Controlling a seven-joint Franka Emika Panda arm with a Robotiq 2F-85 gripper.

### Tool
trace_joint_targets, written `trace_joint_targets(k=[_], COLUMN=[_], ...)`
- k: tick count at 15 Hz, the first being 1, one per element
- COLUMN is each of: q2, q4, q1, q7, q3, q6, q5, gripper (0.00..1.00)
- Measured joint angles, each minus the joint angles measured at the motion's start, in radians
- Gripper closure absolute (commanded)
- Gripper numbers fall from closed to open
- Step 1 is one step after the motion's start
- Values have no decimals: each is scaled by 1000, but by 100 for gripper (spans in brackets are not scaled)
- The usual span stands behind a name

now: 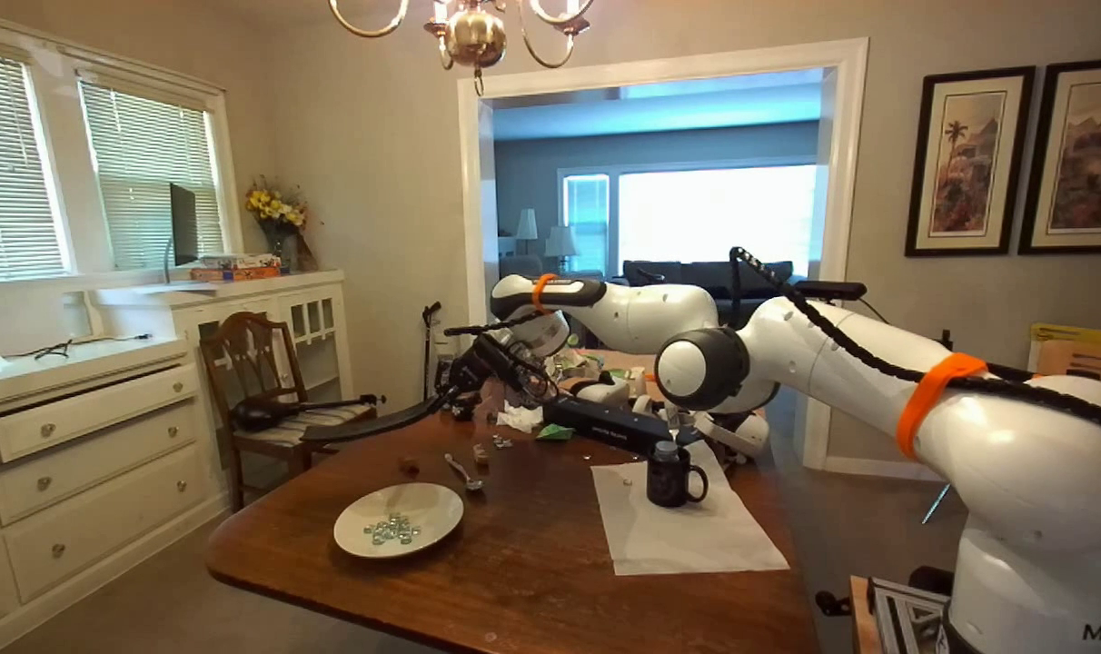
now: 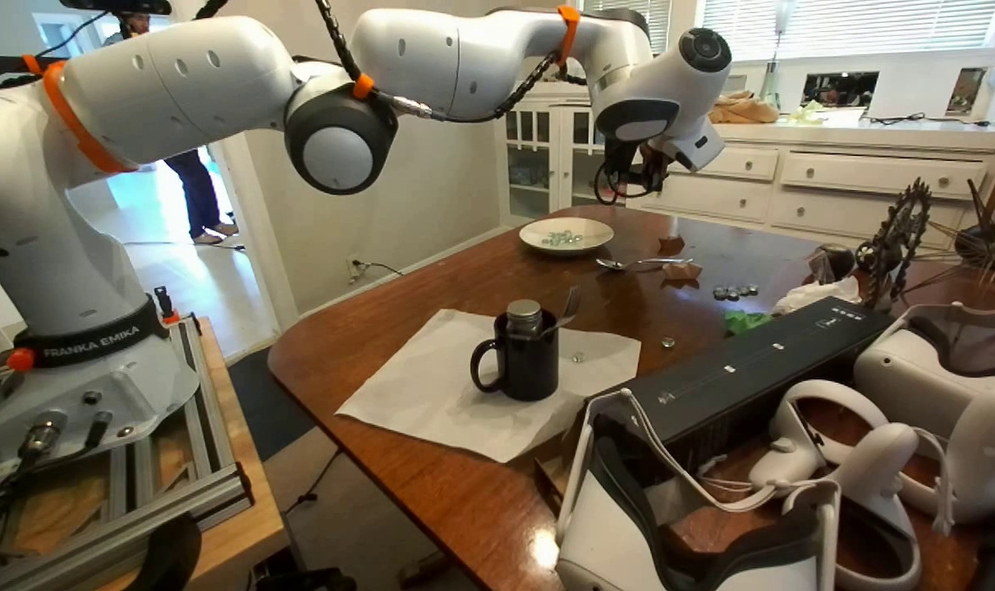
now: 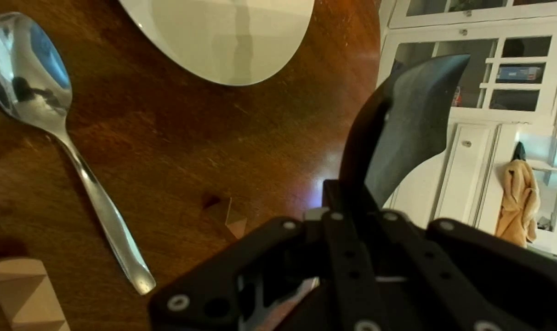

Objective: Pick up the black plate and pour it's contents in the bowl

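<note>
At the left in an exterior view, the black plate (image 1: 373, 426) is held in the air above the table (image 1: 532, 563), touching neither the wood nor anything set on it. One end is clamped tightly in the gripper (image 3: 352, 197), whose two sides are brought together on it. In the wrist view the plate is seen to be turned well over on its side rather than level, and no bits can be made out on the part of its face that is shown. The pick-up can thus be counted as done.

Lower in the same exterior view, the bowl (image 1: 410, 500) is set on the table, and the contents (image 1: 392, 529), a loose heap of clear, greenish bits, are gathered inside it. From this the pouring is judged to be finished, or very nearly so; whether anything is left on the hidden side of the plate cannot be told.

Next to the right, a spoon (image 1: 463, 472) is placed just beside the bowl, and beyond it a small cluster of similar pieces (image 1: 501, 442) is found; whether these belong to the load cannot be told. Farther right, a black mug (image 1: 669, 486) is stood on a white sheet (image 1: 696, 536). Only the setting down of the plate seems left, which is not asked for.
</note>
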Motion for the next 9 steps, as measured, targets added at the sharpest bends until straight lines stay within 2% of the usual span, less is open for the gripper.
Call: trace_joint_targets(k=[9], q2=[78], q4=[2], q1=[12], q7=[0], q3=[-22], q6=[155], q5=[-38], gripper=[98])
